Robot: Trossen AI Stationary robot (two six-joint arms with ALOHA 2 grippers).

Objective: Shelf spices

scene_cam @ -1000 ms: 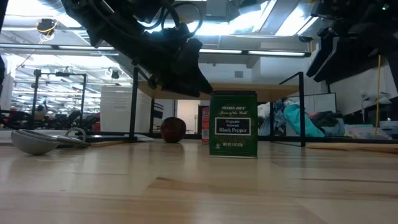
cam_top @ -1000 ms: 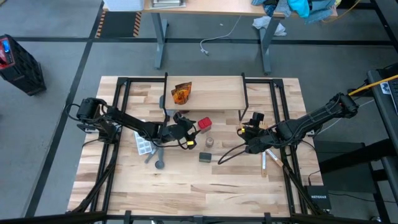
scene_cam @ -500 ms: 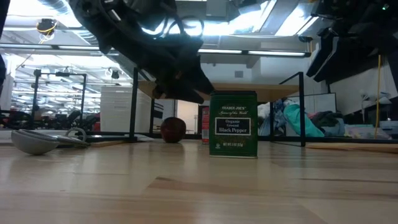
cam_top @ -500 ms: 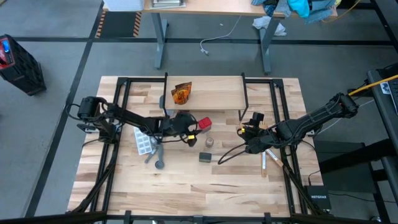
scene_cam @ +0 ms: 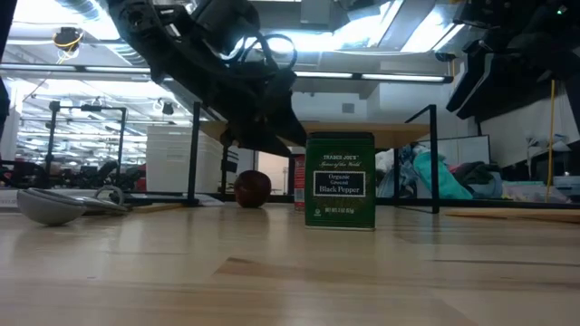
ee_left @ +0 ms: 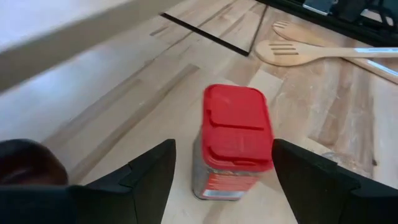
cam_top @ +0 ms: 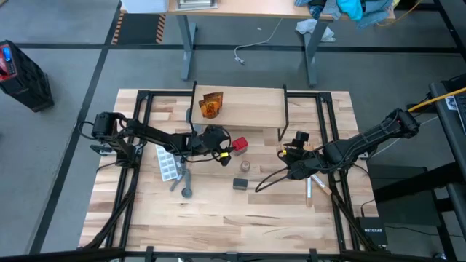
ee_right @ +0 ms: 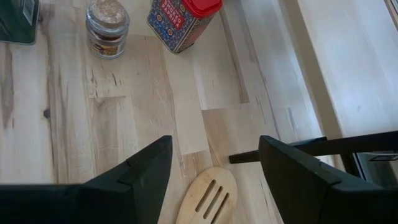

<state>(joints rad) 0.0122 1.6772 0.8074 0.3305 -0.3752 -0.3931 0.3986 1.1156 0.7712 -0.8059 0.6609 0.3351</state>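
red box (cam_top: 239, 145): stood on the table (cam_top: 218, 218) in front of the shelf (cam_top: 247, 108), upright. left gripper (cam_top: 218, 151): just beside the red box, fingers spread wide, holding nothing. small jar (cam_top: 245, 167) and dark box (cam_top: 241, 184): a little nearer than the red box. orange packet (cam_top: 212, 107): on the shelf, behind the red box. right gripper (cam_top: 285, 154): well to the red box's right, fingers apart, empty. wooden spatula (ee_right: 205, 202): near it.

The left gripper (ee_left: 224, 180) hovers with its two dark fingers (ee_left: 152, 177) spread wide, the red box (ee_left: 235, 142) standing upright on the table (ee_left: 112, 118) just beyond the gap between them. Farther off lies a pale slotted wooden utensil (ee_left: 311, 51).
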